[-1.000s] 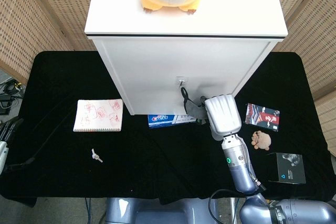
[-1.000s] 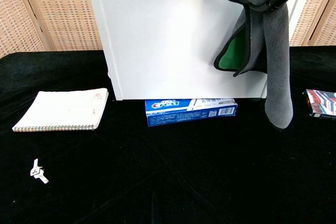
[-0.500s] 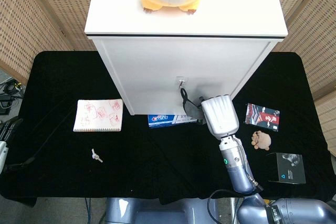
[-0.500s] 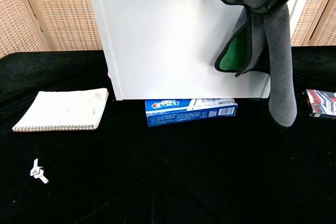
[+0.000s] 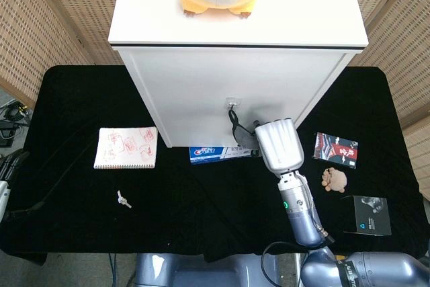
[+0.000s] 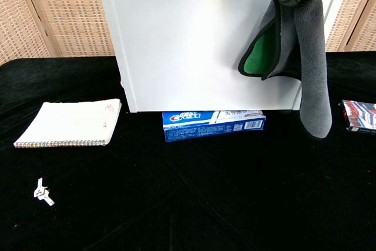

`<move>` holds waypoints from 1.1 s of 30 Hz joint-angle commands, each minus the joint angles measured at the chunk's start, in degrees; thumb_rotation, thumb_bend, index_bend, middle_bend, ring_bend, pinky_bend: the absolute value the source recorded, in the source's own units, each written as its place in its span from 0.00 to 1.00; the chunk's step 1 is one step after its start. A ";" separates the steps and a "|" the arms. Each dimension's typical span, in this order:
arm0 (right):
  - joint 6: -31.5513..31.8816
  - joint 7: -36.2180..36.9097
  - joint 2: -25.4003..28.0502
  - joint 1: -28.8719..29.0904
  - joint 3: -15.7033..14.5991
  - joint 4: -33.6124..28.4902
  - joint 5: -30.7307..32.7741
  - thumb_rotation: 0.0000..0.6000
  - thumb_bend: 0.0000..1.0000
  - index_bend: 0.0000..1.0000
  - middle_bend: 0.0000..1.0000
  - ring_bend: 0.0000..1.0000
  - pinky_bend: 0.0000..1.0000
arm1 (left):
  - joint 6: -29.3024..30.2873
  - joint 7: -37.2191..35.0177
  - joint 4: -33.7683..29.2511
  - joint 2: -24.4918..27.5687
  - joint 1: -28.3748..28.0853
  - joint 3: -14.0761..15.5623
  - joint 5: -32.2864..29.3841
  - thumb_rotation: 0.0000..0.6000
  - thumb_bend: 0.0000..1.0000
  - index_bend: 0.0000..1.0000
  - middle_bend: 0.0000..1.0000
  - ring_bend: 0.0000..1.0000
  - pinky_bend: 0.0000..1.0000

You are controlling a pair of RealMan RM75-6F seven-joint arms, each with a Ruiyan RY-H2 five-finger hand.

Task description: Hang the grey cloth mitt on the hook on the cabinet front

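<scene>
- The notebook (image 5: 126,147), small clip (image 5: 122,198) and toothpaste box (image 6: 213,124) lie apart from the work, seemingly just clutter.
- The hook (image 5: 232,105) sits on the cabinet front (image 5: 201,92), low enough to reach.
- The grey cloth mitt (image 6: 308,57) hangs from above in the chest view, close against the cabinet, its loop (image 5: 234,123) seemingly at the hook.
- The right hand (image 5: 277,144) grips the mitt's top; its finger spread is hidden.
- The left hand barely shows at the left edge; I cannot tell its state.
</scene>
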 commanded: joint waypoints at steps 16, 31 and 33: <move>1.20 -3.54 -0.10 0.52 -2.15 1.37 -1.11 1.00 0.12 0.54 1.00 1.00 1.00 | -0.03 0.14 0.04 -0.06 0.00 -0.02 -0.11 1.00 0.00 0.00 0.00 0.00 0.00; 0.70 3.56 3.91 -2.43 -5.80 -0.05 -9.01 1.00 0.00 0.45 1.00 1.00 1.00 | 0.21 -0.18 0.04 0.02 0.12 0.03 0.10 1.00 0.00 0.00 0.00 0.00 0.00; 0.63 6.09 5.38 -3.59 -7.15 -0.01 -11.34 1.00 0.00 0.46 1.00 1.00 1.00 | 0.24 -0.21 0.03 0.03 0.13 0.05 0.15 1.00 0.00 0.00 0.00 0.00 0.00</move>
